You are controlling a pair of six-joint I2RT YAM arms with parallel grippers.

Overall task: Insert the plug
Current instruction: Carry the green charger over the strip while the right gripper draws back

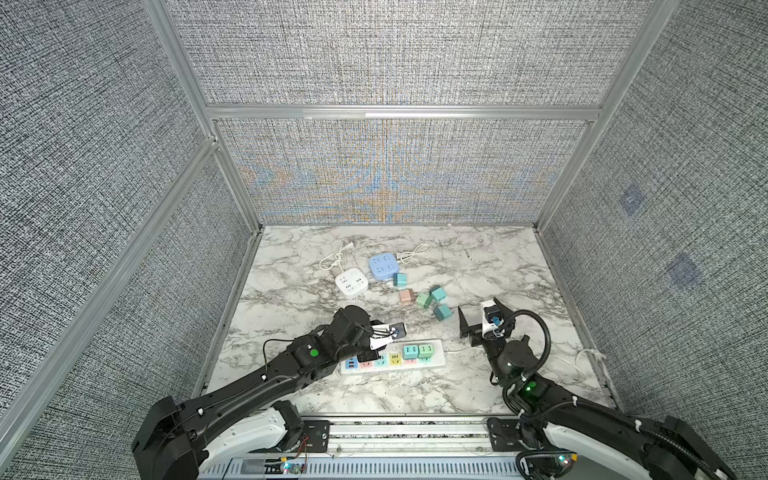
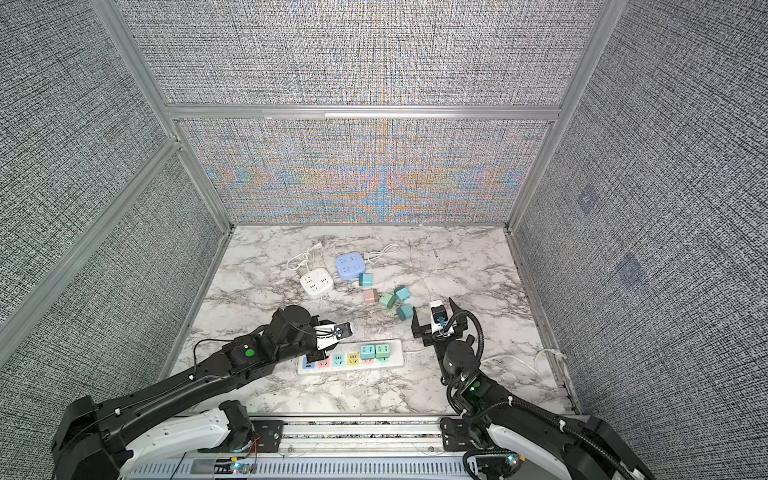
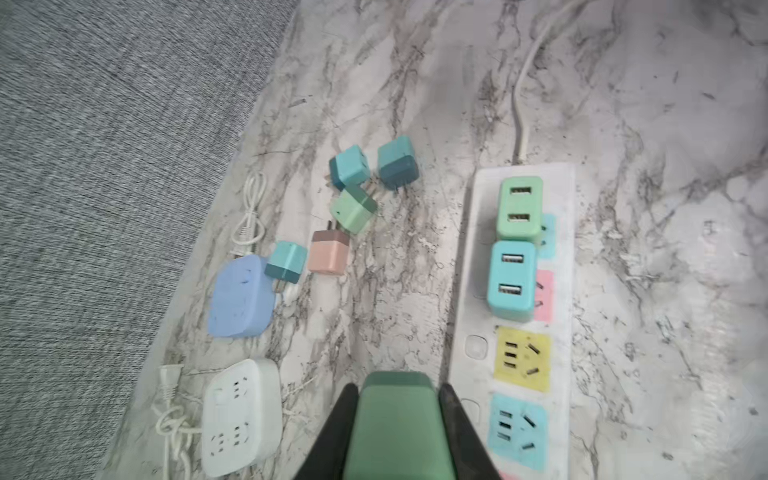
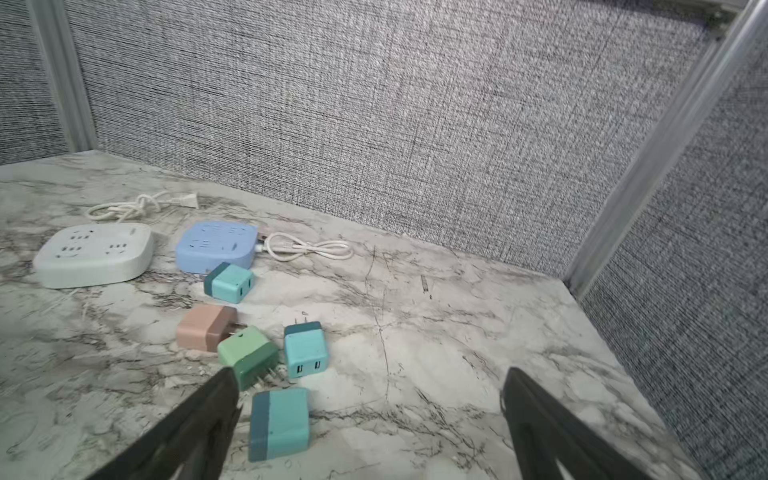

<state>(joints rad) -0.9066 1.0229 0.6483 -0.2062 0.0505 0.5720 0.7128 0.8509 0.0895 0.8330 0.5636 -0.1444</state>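
Count: two seated plugs [image 3: 519,208] [image 3: 511,278] in the strip [image 3: 473,257], five loose plugs [image 3: 351,166] [image 3: 397,164] [image 3: 353,212] [image 3: 328,253] [image 3: 286,262], one green plug [image 3: 395,432] clamped in my left gripper [image 3: 399,388]; my right gripper [image 4: 370,374] gapes empty

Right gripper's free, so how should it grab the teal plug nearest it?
Probably from above: close the right gripper across the teal plug, on the lighter body's narrow sides. It lies flat, broad face up, with the dark prong end to one side.

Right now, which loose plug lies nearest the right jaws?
The teal plug lying apart, nearest the robot; the green plug, pink plug and other teal plugs lie farther back.
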